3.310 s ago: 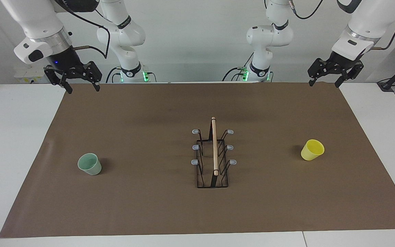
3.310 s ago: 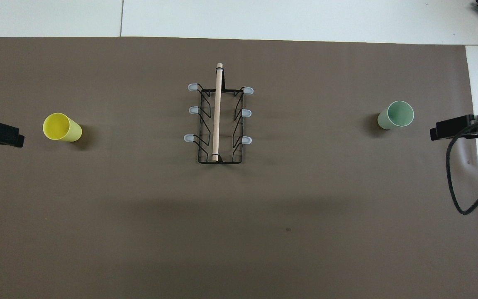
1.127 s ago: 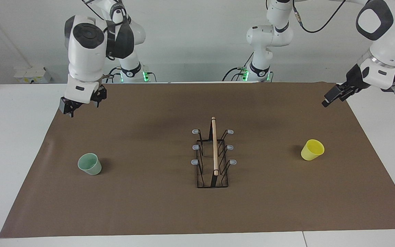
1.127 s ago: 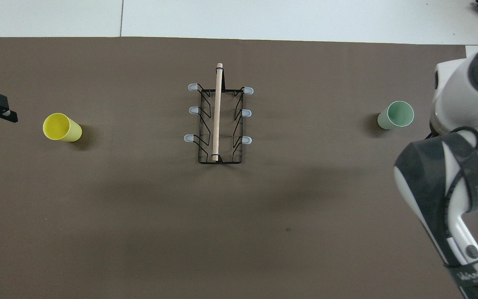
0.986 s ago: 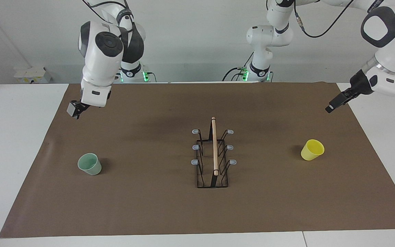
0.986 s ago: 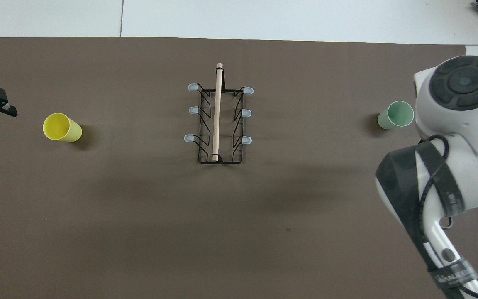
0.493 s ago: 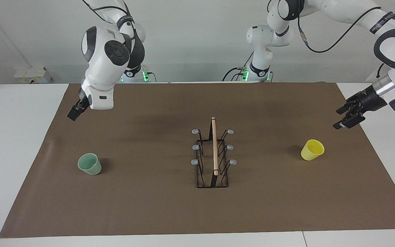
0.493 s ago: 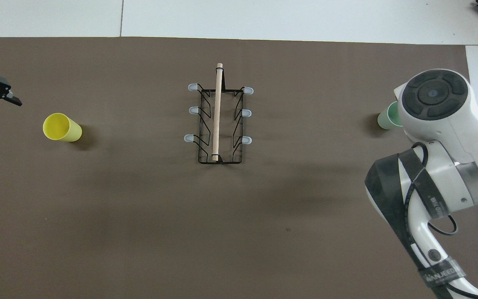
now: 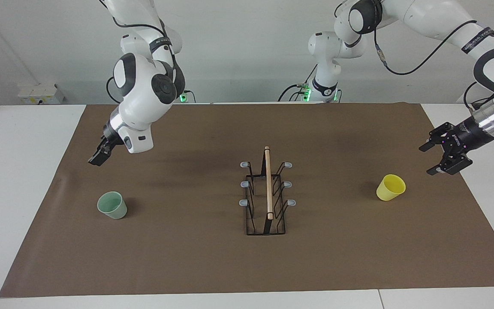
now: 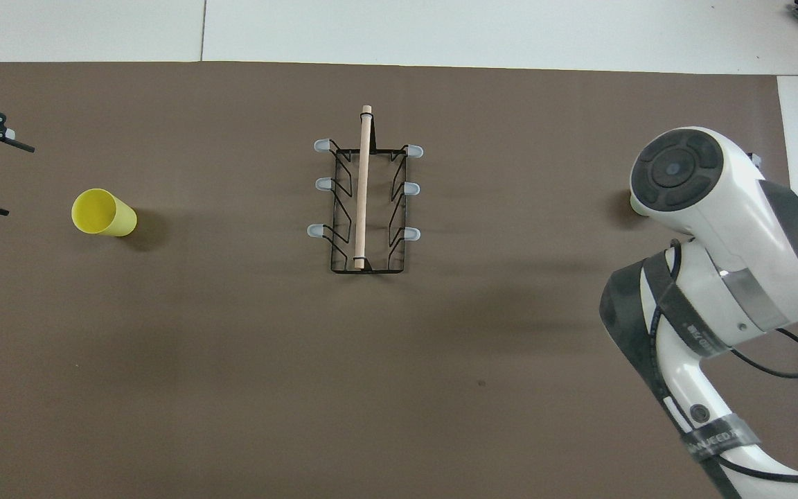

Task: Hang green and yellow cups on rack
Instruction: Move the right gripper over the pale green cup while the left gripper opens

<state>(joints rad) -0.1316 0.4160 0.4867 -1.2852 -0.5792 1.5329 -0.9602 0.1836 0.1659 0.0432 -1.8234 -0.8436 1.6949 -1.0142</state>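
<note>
The pale green cup (image 9: pixel 112 205) stands upright on the brown mat toward the right arm's end. In the overhead view only a sliver of it (image 10: pixel 636 206) shows past the right arm. The yellow cup (image 9: pixel 390 187) (image 10: pixel 102 213) stands upright toward the left arm's end. The black wire rack (image 9: pixel 268 184) (image 10: pixel 363 187) with its wooden rod stands mid-mat between them, all prongs bare. My right gripper (image 9: pixel 97 159) hangs over the mat beside the green cup, apart from it. My left gripper (image 9: pixel 428 160) (image 10: pixel 18 181) is open and empty, high over the mat's edge beside the yellow cup.
The brown mat (image 9: pixel 187 257) covers most of the white table (image 9: pixel 15 180). The right arm's bulky wrist (image 10: pixel 711 208) covers the mat's end in the overhead view. Bare mat lies between each cup and the rack.
Both arms have swung out from their resting poses and come down toward the cups. The left gripper has turned sideways and stands open by the yellow cup. Cups and rack have not moved.
</note>
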